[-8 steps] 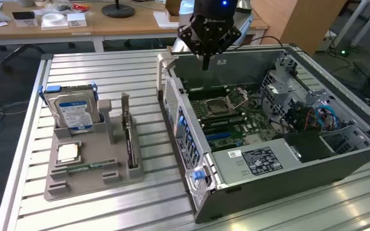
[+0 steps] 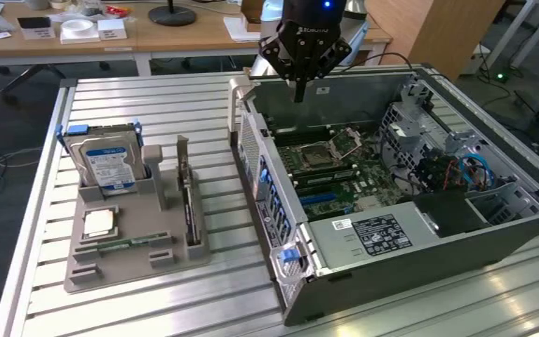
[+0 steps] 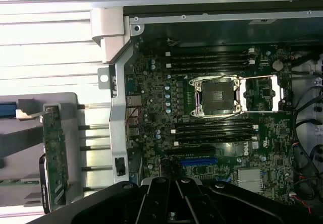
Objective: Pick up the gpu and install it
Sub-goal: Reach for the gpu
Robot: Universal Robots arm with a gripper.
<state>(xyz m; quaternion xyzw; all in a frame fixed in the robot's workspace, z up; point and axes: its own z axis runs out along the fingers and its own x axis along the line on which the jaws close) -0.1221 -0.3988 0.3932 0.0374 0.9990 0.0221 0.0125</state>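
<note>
A slatted metal worktop [image 2: 157, 105] carries an open computer case [image 2: 391, 274] and, to the exterior view's left, a grey holder [image 2: 110, 270] where the gpu [image 2: 191, 207] stands on edge near a hard drive [image 2: 106, 165]. The pincer [image 2: 300, 95] hangs shut and empty above the case's far wall, well apart from the card. A clean pick likely needs a square pinch on its upper edge.

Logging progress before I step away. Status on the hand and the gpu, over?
Hand shut, empty, above the open computer case. Gpu upright in the grey holder, untouched. Hard drive in the same holder, apart from it.
</note>
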